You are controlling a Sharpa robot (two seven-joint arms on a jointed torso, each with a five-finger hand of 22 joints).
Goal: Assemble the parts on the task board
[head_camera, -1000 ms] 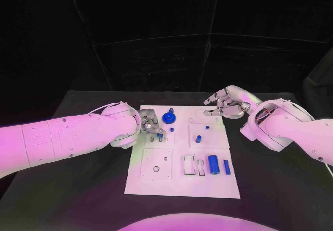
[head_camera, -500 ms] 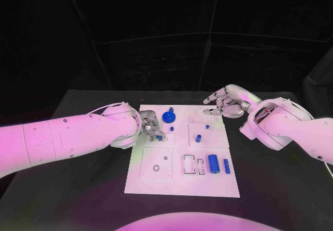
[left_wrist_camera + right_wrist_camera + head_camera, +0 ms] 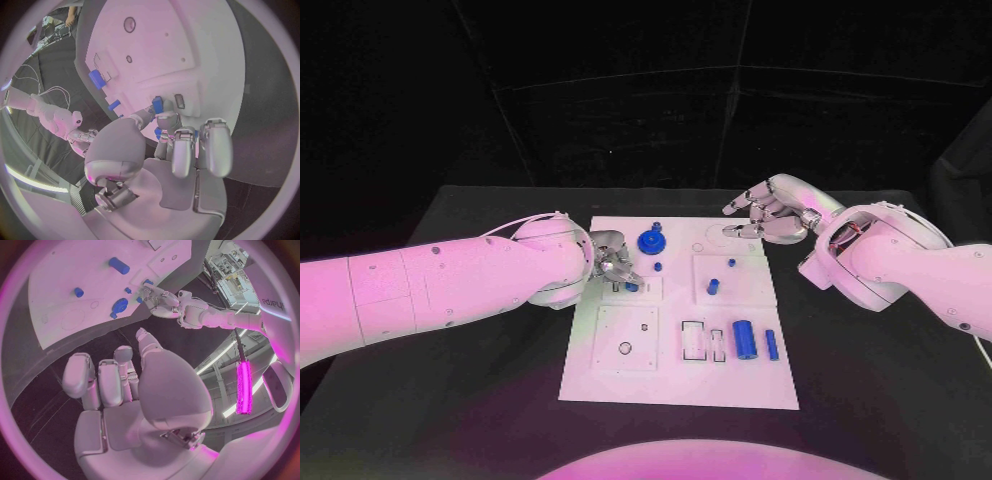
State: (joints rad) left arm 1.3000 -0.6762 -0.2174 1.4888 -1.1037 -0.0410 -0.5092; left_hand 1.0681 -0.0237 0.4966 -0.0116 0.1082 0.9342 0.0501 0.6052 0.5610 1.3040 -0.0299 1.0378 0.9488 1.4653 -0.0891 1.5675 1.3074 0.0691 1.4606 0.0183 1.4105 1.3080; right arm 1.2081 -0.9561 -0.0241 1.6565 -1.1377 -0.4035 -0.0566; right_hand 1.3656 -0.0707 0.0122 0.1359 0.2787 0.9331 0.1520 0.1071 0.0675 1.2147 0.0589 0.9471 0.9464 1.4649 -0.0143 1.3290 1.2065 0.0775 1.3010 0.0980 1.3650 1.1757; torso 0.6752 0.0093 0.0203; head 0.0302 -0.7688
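The robot's left hand (image 3: 612, 264) reaches over the left edge of the white task board (image 3: 678, 385), fingertips (image 3: 161, 120) pinched on a small blue part (image 3: 157, 104) near the board's far left area. The right hand (image 3: 769, 215) hovers at the board's far right corner, fingers loosely spread, holding nothing. A large blue cylinder (image 3: 744, 341) lies near the board's right edge, a blue gear (image 3: 651, 242) toward its far edge.

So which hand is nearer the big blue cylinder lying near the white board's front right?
Right. The left hand works at the board's left edge, a little behind the big blue cylinder; the right hand hovers at the board's far right corner, nearer the cylinder.
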